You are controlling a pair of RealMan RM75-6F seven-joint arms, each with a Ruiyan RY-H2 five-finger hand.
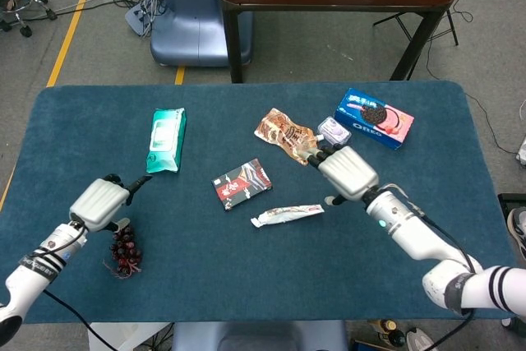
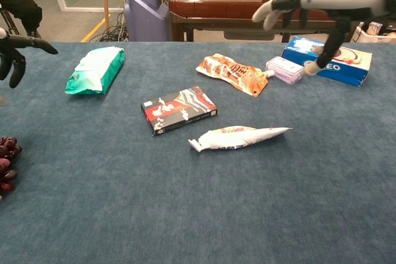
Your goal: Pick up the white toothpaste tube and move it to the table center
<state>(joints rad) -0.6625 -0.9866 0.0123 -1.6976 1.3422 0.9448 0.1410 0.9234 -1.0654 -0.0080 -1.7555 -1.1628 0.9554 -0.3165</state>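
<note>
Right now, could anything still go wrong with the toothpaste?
The white toothpaste tube lies loose on the blue table, held by neither hand, so a low sweep of the right hand might nudge it. The black and red box lies close by, so a regrasp might bump that box.

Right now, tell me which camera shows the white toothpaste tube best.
The chest view: the white toothpaste tube lies close and large, unobstructed, cap end toward the dark box. The head view shows it whole too, but small, from above.
</note>
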